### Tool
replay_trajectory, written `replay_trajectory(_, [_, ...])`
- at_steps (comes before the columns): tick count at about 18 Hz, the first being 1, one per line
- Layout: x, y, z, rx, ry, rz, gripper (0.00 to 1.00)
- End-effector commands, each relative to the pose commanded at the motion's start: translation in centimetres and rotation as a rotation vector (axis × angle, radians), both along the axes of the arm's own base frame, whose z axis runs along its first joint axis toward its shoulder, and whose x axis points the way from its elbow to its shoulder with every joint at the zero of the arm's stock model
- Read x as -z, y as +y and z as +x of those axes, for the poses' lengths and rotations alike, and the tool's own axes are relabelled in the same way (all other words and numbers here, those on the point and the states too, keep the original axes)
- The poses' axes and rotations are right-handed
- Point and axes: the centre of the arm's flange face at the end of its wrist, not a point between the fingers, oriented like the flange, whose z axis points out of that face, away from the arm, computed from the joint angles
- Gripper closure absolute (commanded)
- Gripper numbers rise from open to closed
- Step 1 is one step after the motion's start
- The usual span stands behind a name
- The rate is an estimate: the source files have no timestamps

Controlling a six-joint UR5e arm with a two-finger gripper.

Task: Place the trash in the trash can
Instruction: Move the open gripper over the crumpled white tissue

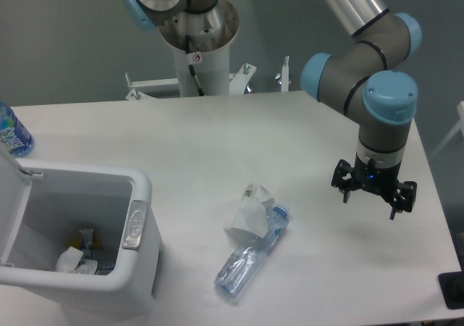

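On the far left stands a blue-labelled bottle [13, 134]; leave it. The white trash can [141, 195] sits open at the left of the desk [217, 138], with some scraps inside. In the middle lie the white tissue wad [249, 211] and the crushed bottle [250, 257], touching each other. On the right the hand [373, 199] hangs above the desk, spread wide and holding nothing. It should go left, drop straight down over one piece, and squeeze gently.

Robotics lab, pedestal-mounted arm [362, 22], table with trash and a trash can
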Motion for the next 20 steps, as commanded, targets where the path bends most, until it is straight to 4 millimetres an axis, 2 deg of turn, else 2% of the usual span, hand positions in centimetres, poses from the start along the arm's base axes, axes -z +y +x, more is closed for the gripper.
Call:
replay_trajectory(3, [0.0, 0.9, 0.8, 0.013, 0.001, 0.005, 0.00])
replay_trajectory(7, [0.1, 1.7, 2.9, 0.039, -0.026, 0.036, 0.00])
replay_trajectory(10, [0.9, 2.0, 5.4, 0.009, -0.071, 0.070, 0.00])
replay_trajectory(12, [1.6, 3.1, 8.2, 0.029, -0.082, 0.089, 0.00])
replay_trajectory(14, [2.3, 4.0, 10.1, 0.053, -0.088, 0.088, 0.00])
replay_trajectory(17, [2.0, 5.8, 12.8, 0.052, -0.100, 0.096, 0.00])
replay_trajectory(20, [2.0, 7.0, 14.6, 0.014, -0.117, 0.106, 0.00])
